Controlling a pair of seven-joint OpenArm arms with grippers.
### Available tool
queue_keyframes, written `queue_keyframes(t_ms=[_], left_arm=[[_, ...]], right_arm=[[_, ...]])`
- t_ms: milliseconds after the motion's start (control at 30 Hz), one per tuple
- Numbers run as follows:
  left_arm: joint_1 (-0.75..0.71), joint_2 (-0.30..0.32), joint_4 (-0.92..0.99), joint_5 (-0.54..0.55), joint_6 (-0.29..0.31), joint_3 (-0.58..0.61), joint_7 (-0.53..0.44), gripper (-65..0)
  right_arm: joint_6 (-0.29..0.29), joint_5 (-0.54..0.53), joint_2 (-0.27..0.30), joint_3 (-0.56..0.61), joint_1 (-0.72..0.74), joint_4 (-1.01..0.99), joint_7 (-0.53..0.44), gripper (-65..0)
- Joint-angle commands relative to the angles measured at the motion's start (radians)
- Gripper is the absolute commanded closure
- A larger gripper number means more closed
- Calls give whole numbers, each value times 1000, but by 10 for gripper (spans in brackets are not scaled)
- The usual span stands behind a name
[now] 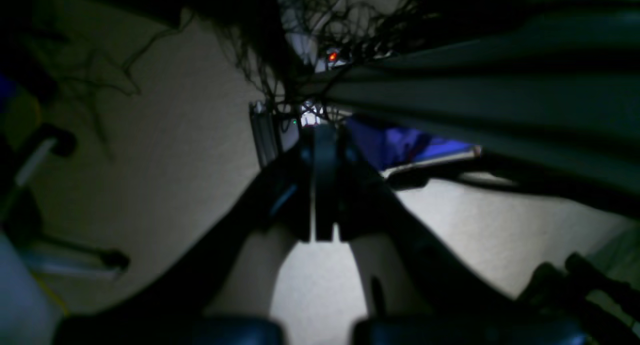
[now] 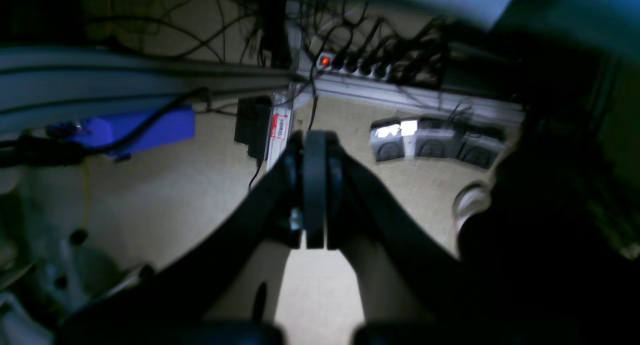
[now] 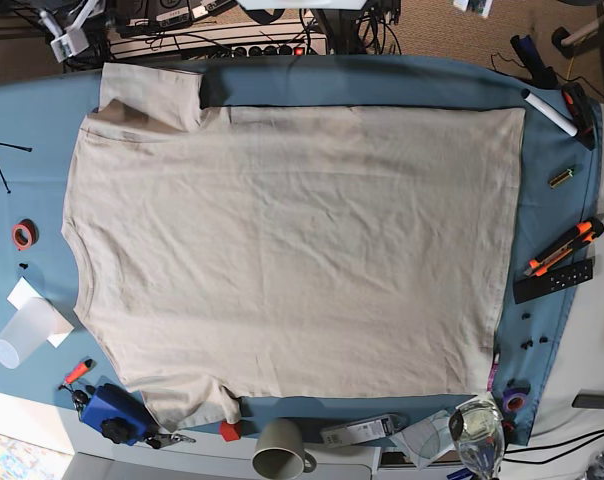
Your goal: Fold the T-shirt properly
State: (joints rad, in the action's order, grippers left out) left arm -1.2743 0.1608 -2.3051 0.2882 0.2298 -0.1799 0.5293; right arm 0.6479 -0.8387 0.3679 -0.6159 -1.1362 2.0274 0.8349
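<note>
The beige T-shirt [image 3: 292, 250] lies spread flat on the blue table cloth [image 3: 42, 130] in the base view, sleeves at the left and hem at the right. The tips of both arms show at the top edge of the base view. In the left wrist view my left gripper [image 1: 324, 135] is shut and empty, hanging over a pale floor beside the table frame. In the right wrist view my right gripper [image 2: 315, 137] is shut and empty, over the floor near cables. The shirt does not show in either wrist view.
Small items ring the shirt: a red tape roll [image 3: 23, 234], a plastic cup [image 3: 20, 335], a blue tool [image 3: 117, 410], a mug [image 3: 279, 448], a glass [image 3: 474, 428], an orange cutter [image 3: 560, 248], a white marker [image 3: 549, 112]. A power strip [image 2: 350, 65] runs along the table frame.
</note>
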Motion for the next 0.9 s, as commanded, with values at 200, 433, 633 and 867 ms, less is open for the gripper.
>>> queue_keyframes(t_ms=[200,433,633,867], left_arm=[[1,-6,-51,0,3,-2,-5,0],[96,-27,-51,-29,0,-2,-15,0],[203,-27,-51,-149,0,-2,-105,0],[309,-27,-51,-188,-111,-2,-103,0]], right_arm=[[3,-18,6,-49,24,114,-12,0],[3,-17,6,-49,87,137,-12,0],[3,1,6,-49,151,137,-13,0],[3,2,6,-49,199,137,-15,0]])
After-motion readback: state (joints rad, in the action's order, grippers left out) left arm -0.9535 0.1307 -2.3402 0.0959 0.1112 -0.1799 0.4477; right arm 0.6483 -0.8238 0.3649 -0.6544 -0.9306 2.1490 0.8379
